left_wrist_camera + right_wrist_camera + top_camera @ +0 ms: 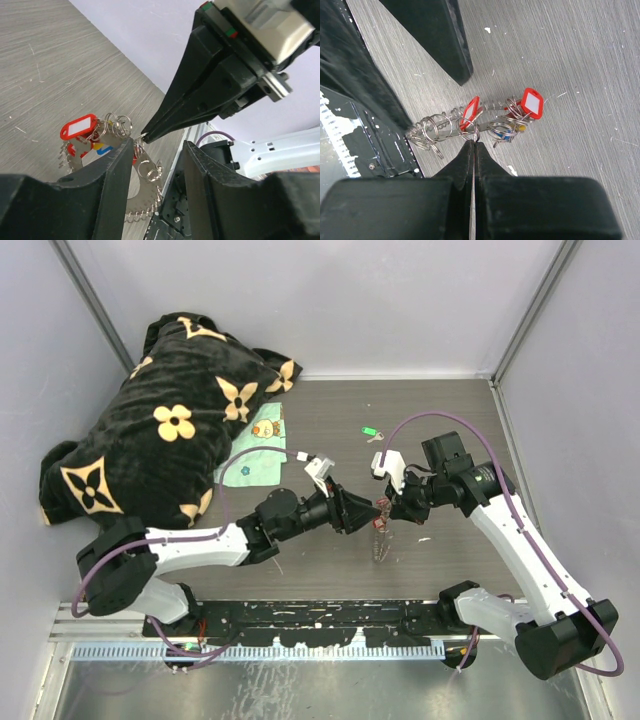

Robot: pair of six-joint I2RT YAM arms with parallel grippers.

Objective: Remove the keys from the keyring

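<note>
Left gripper (157, 147) was seen parted, empty | right gripper (474, 146) was pinched shut on keyring (427, 132), held by right gripper only | keyring was laid crosswise, mostly outside left gripper's gap | red-tagged keys (532, 102) were seen outermost

At the far left corner of my bench (450, 420) lay a black blanket (170, 430) with beige flowers, a pale green cloth (250, 462) touching it.
</note>
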